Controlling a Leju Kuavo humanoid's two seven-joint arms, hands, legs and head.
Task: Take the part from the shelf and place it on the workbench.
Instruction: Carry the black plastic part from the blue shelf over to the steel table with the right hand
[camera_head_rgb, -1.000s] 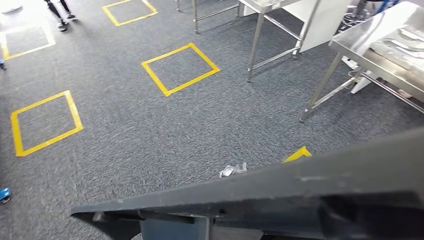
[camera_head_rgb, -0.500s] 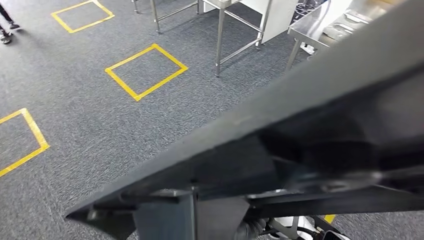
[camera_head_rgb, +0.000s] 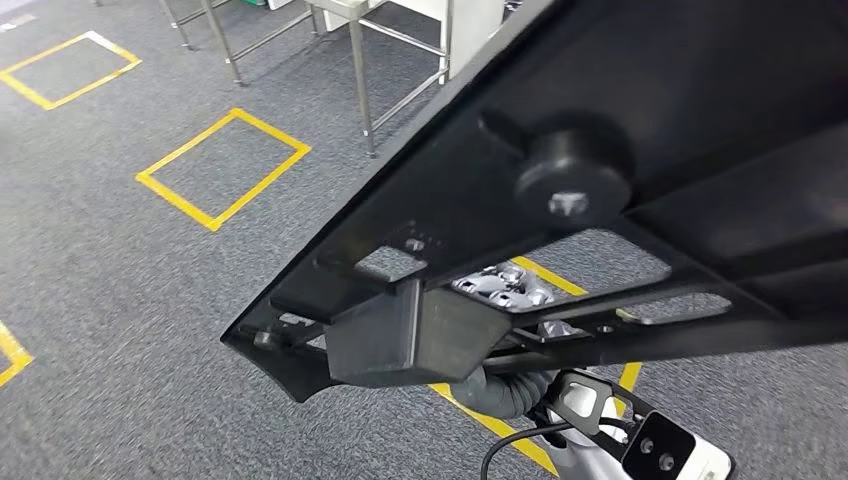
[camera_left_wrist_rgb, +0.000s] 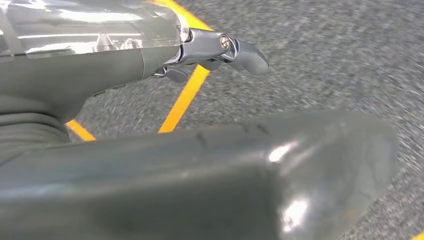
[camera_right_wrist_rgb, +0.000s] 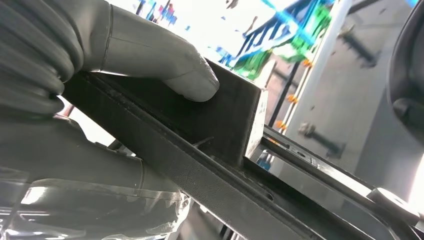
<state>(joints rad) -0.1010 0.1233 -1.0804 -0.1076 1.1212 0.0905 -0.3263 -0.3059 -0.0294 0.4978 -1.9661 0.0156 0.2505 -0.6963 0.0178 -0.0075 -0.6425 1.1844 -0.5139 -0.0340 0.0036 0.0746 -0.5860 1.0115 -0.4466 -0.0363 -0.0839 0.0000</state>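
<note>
The view is swinging: across the last second the yellow floor squares (camera_head_rgb: 222, 167) and the steel table legs (camera_head_rgb: 362, 90) have slid leftward and the black part (camera_head_rgb: 560, 200) has risen from a low band at the picture's foot to filling most of the head view, tilted steeply. I read this as the robot turning with the load in hand, carrying it away from the shelf and toward a workbench (not placed yet, since the part is hanging over carpet).

The right hand (camera_right_wrist_rgb: 95, 75) is gripping the part, its thick grey thumb pressing on a raised black block while darker fingers are wrapping beneath the edge. The left hand (camera_left_wrist_rgb: 220, 50) is hanging over the floor holding nothing, with its fingers held open.

The part is a flat, rigid, matt black panel with slotted cut-outs, ribs, a boxy lug and a round rubbery knob (camera_head_rgb: 572, 170). The floor is speckled grey carpet (camera_head_rgb: 110, 290) crossed by glossy yellow tape
</note>
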